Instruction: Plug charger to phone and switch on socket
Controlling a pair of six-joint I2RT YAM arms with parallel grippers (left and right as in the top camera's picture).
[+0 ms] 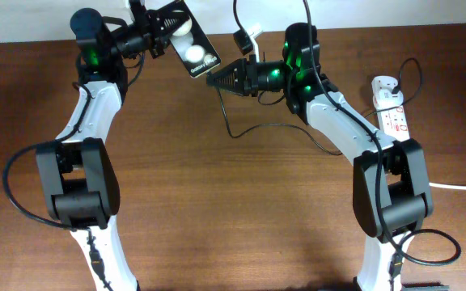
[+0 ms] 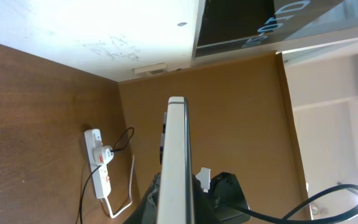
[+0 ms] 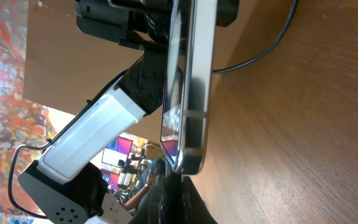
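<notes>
Glossy slab phone [image 1: 188,40], thin charger [image 1: 231,133] — woodgrain table [image 1: 233,210]

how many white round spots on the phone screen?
3. All on the phone screen: one spot toward its far end, one near the middle, the other toward the end nearest the right gripper. The far one is partly hidden.

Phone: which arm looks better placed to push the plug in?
Right. The right hand points at the phone end-on, with the cable trailing from it; the left hand is busy holding the phone.
</notes>
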